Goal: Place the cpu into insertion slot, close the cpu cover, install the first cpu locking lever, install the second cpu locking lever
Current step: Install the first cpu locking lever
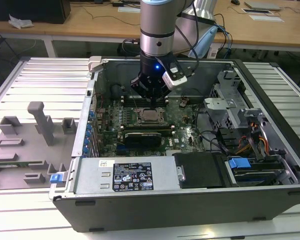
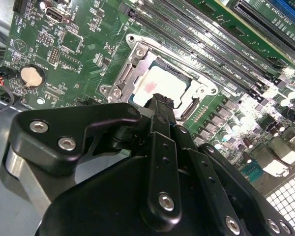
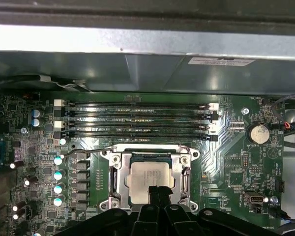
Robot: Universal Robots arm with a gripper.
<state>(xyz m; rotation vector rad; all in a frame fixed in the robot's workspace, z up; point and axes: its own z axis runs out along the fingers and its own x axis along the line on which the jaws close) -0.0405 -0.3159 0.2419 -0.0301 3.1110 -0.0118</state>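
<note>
The cpu [image 3: 146, 176], a pale silvery square chip, lies flat in the insertion slot [image 3: 152, 156] on the green motherboard [image 1: 182, 117]. The cpu cover [image 3: 115, 180], a grey metal frame, lies down around the chip, which shows through its window. In the exterior view the cpu [image 1: 151, 116] sits just below my gripper [image 1: 151, 101]. My gripper [image 3: 160, 192] hangs over the chip's near edge, its two black fingertips pressed together with nothing between them. In the second wrist view the gripper [image 2: 160, 101] tip stands just above the cpu [image 2: 163, 82] and cpu cover [image 2: 135, 63]. A thin wire lever [image 3: 91, 150] runs beside the socket.
Several long black memory slots [image 3: 137, 120] run past the socket. A smooth black panel sits toward the case front, beside the power supply [image 1: 125, 175]. Cables and drive cages [image 1: 240, 125] crowd the exterior view's right. Grey fixtures [image 1: 40, 122] stand outside the case.
</note>
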